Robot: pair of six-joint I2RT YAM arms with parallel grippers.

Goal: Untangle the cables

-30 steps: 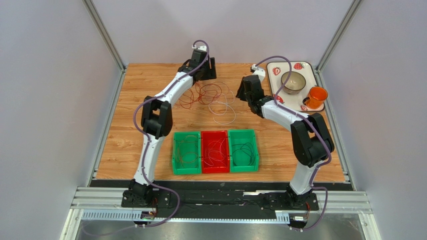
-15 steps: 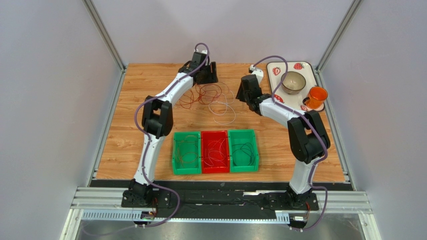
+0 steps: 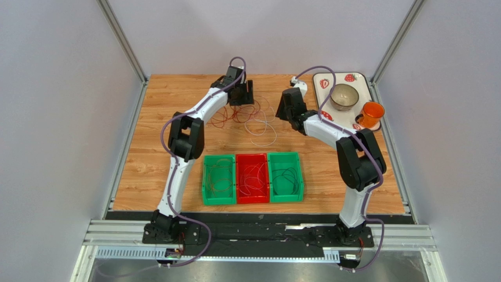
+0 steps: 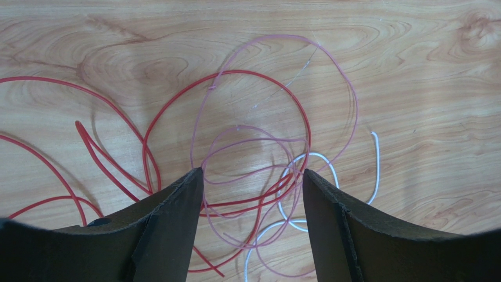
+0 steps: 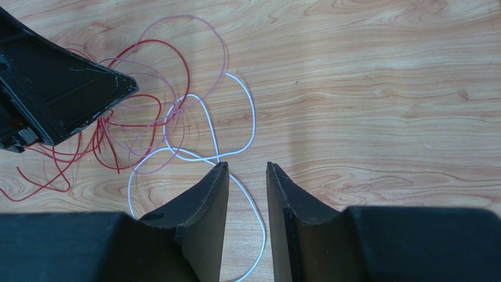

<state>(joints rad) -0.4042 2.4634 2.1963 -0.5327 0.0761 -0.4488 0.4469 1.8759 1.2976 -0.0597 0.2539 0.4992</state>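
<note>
The cables (image 3: 246,115) lie in a loose tangle on the wooden table toward the back: red (image 4: 247,71), pink (image 4: 276,36) and white (image 4: 376,164) loops crossing each other. My left gripper (image 3: 242,94) hovers over the tangle's far side with its jaws wide open (image 4: 253,173), and crossed red, pink and white strands lie on the table between them. My right gripper (image 3: 288,107) is at the tangle's right edge, open with a narrow gap (image 5: 247,165). A white loop (image 5: 253,111) runs on the table under that gap, and nothing is gripped.
Three bins sit in a row near the front, green (image 3: 219,179), red (image 3: 252,178) and green (image 3: 285,176), each holding cable coils. A white tray (image 3: 364,88) at the back right carries a bowl (image 3: 344,96) and an orange cup (image 3: 371,113).
The left gripper has shifted down and slightly nearer over the tangle. The right gripper has moved a little down toward the cables, its jaws narrowing slightly.
</note>
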